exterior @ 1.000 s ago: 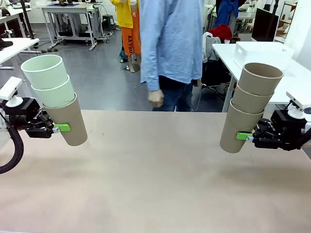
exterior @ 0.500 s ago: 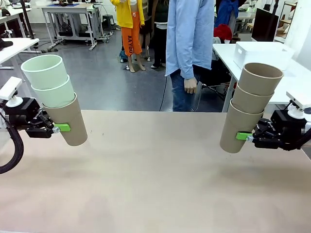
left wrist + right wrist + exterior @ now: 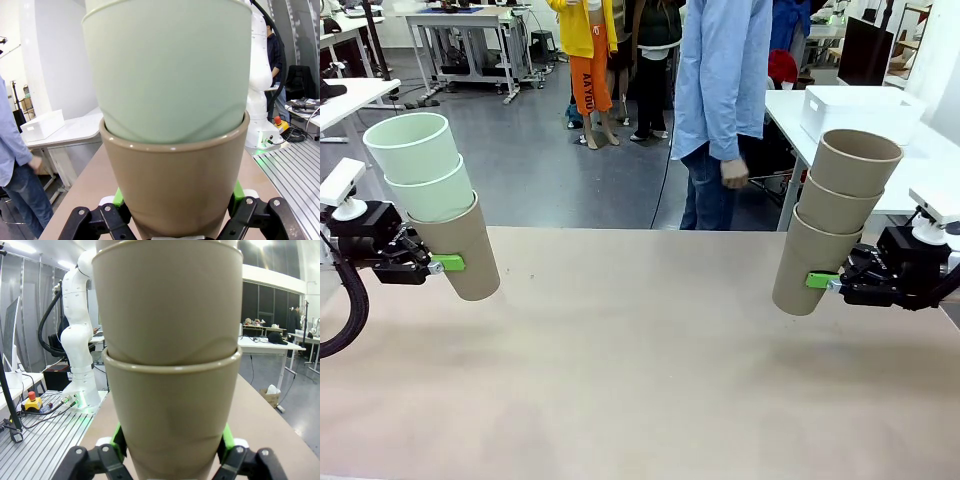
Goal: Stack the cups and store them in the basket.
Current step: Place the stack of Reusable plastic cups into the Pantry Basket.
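Standing here, I judge the stacking to be almost done but not complete: the six cups make two piles, one in each arm, and both piles hang tilted above the table (image 3: pixel 640 380), touching nothing under them. The left gripper (image 3: pixel 444 264) is clamped on a tan cup (image 3: pixel 468 262), with its green pads pressing the lower wall from two sides. Two mint cups (image 3: pixel 420 165) are nested in it, and their mouths lean outward to the robot's left. The right gripper (image 3: pixel 823 281) holds in the same manner the lowest cup of a tan pile (image 3: pixel 835 215) of three, which leans outward to the right. The two piles are well apart, at opposite ends of the table. What I take for the basket (image 3: pixel 860 108) is a white bin on a side table (image 3: pixel 920 160) beyond the right arm, far from both piles. A person (image 3: pixel 725 80) in a blue shirt stands at the far side, near that side table. In my opinion the next move is either to join the piles or to store them. Joining calls for bringing one pile upright over the other's mouth with the axes well matched, because the fit is narrow. Storing probably requires the basket nearer first.
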Controlling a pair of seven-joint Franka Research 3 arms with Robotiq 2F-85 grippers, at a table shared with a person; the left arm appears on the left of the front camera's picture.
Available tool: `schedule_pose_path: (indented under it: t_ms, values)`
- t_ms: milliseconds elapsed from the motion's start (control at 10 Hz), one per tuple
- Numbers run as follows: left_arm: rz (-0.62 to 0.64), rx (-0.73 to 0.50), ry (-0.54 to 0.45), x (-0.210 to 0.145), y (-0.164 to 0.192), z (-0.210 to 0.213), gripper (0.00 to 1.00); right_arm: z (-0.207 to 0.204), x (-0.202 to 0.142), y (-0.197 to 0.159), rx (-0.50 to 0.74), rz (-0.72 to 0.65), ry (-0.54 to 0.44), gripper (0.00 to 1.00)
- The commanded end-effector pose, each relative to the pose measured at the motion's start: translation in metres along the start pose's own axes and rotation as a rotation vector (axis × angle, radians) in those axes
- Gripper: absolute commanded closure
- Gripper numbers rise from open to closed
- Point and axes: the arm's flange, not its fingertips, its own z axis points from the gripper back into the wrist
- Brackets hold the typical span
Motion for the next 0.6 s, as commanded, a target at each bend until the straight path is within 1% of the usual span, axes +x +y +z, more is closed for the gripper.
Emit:
schedule_pose_path:
  t_ms: [0, 500]
  values:
    - [-0.011, -0.005, -0.007, 0.0036, -0.0012, -0.0009, 0.14, 0.0003, 0.004, 0.0003, 0.001, 0.009, -0.003, 0.15]
    - [-0.011, -0.005, -0.007, 0.0036, -0.0012, -0.0009, 0.14, 0.0003, 0.004, 0.0003, 0.001, 0.009, -0.003, 0.15]
